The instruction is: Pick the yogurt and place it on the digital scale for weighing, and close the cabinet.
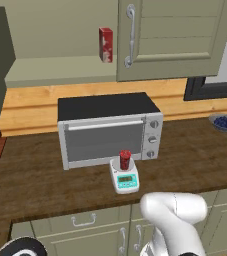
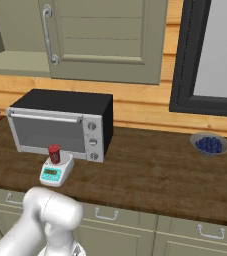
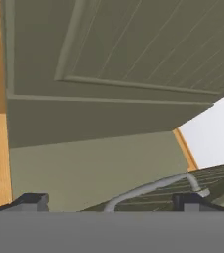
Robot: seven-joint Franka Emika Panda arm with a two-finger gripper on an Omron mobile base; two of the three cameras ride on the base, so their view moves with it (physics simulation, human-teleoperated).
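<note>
Spread wide and empty, the two-finger gripper (image 3: 111, 200) hung under the olive-green panelled cabinet (image 1: 175, 37) near a silver bar handle (image 3: 153, 190) — the small red yogurt cup (image 1: 125, 160) already stood on the white digital scale (image 1: 124, 178) — so a glancing, off-centre push risked slipping off the door, leaving it ajar.

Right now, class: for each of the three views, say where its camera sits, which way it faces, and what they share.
Left base view: behind the arm's left, facing forward and down at the toaster oven, yogurt on the digital scale; white arm lower right.
Right base view: behind its right, same counter; arm lower left.
Hand view: on the hand, looking along the open pincer at the cabinet door and handle.
Shared: both base views show oven, yogurt, scale, blueberry bowl.
</note>
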